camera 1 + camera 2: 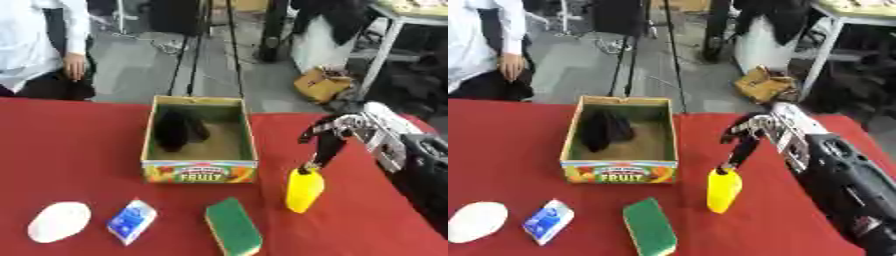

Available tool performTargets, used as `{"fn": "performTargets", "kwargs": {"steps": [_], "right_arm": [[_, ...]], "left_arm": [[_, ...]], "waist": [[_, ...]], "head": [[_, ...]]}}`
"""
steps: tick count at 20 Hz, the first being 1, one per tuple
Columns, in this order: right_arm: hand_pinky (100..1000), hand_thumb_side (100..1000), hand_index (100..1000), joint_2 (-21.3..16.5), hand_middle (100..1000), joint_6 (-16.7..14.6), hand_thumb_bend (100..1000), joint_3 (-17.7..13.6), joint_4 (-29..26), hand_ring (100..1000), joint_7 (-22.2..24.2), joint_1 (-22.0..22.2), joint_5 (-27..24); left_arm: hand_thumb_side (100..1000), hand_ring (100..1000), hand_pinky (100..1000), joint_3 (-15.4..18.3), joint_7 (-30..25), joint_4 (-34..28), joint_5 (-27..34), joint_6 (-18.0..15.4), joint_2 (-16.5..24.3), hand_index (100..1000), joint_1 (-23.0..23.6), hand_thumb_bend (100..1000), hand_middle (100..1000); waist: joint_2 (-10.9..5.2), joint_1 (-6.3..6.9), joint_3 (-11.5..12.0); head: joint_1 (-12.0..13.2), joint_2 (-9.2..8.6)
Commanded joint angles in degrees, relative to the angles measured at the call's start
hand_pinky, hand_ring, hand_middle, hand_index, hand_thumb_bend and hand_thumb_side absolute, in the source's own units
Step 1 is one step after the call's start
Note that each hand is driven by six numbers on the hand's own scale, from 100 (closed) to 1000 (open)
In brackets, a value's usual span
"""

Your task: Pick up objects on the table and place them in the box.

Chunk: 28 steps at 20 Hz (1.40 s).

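A yellow bottle (304, 190) stands on the red table (70, 150), right of the box. My right hand (337, 131) hangs just above it, coming in from the right. Its fingers (325, 150) point down and their tips reach the bottle's top, while the thumb stays spread apart to the left. The cardboard fruit box (199, 171) sits at the table's middle with a black object (175, 131) inside. In front of it lie a green sponge (233, 226), a blue and white packet (131, 220) and a white oval object (59, 221). My left hand shows in neither view.
A person in white (44, 45) sits beyond the far left edge, not touching anything. Tripod legs (188, 55), a tan bag (322, 84) and a white table leg (382, 50) stand on the floor past the table.
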Motion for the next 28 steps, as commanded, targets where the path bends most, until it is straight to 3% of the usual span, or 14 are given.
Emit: {"fn": "performTargets", "kwargs": {"steps": [1, 28], "right_arm": [[851, 446, 1000, -1.43, 993, -0.46, 497, 0.23, -0.01, 934, 0.03, -0.81, -0.75], [870, 447, 1000, -2.26, 1000, -0.54, 507, 1.63, -0.46, 952, 0.03, 0.01, -1.89]], "left_arm": [[1000, 963, 944, 0.4, -0.42, -0.81, 0.27, -0.01, 1.57, 899, -0.64, 100, 846], [1000, 957, 944, 0.73, -0.53, -0.81, 0.75, 0.1, 1.59, 889, -0.64, 100, 820]], "waist": [[-1.09, 0.25, -0.05], [-1.0, -0.2, 0.07]], "head": [[-0.15, 0.08], [0.1, -0.74]]}}
